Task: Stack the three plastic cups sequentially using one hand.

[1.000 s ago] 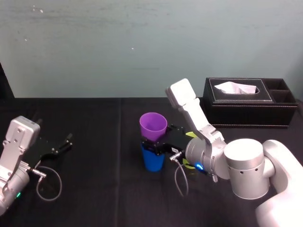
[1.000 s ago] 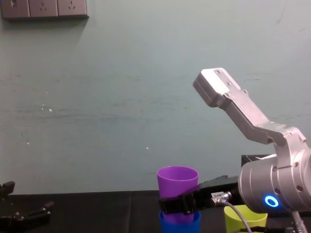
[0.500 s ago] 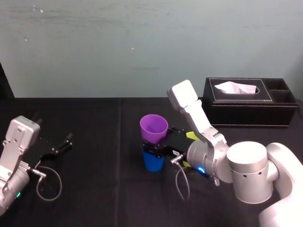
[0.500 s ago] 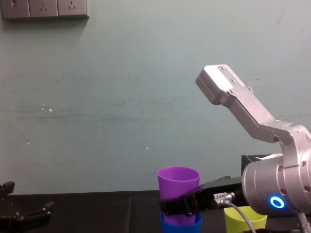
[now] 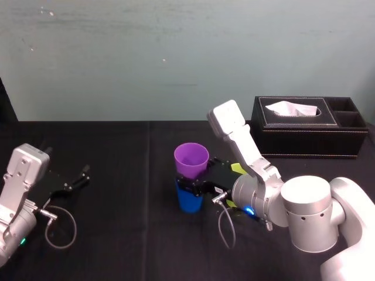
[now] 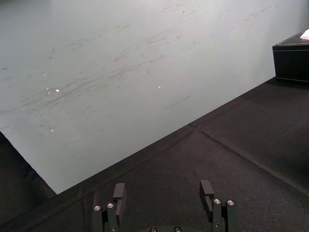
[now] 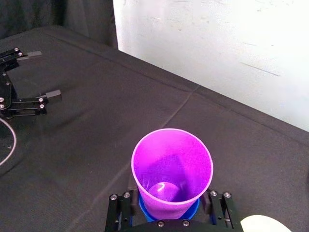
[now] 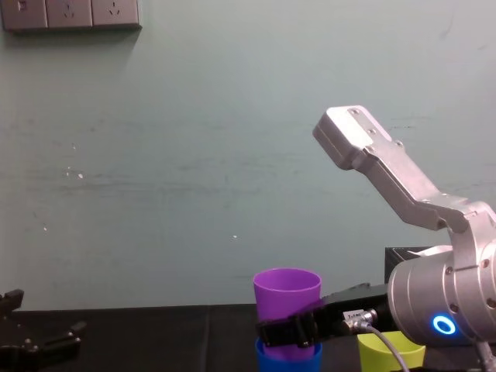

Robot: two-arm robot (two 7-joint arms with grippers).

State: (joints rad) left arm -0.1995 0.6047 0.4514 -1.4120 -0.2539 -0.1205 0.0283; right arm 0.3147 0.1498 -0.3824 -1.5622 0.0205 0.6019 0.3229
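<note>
Chest view: one hand (image 8: 286, 335), one purple cup (image 8: 287, 291) in blue (image 8: 271, 366), yellow-green (image 8: 391, 353) beside.

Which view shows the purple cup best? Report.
Right wrist view: it looks down into the purple cup, showing rim, inside and the blue cup beneath, between the right gripper's fingers. Head view: the cup farther off. Chest view: the cup side-on. Left gripper parked open, far left.

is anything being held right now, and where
The right gripper holds the purple cup by its lower wall, a finger on each side, just above the blue cup. The left gripper is open, holding nothing.
</note>
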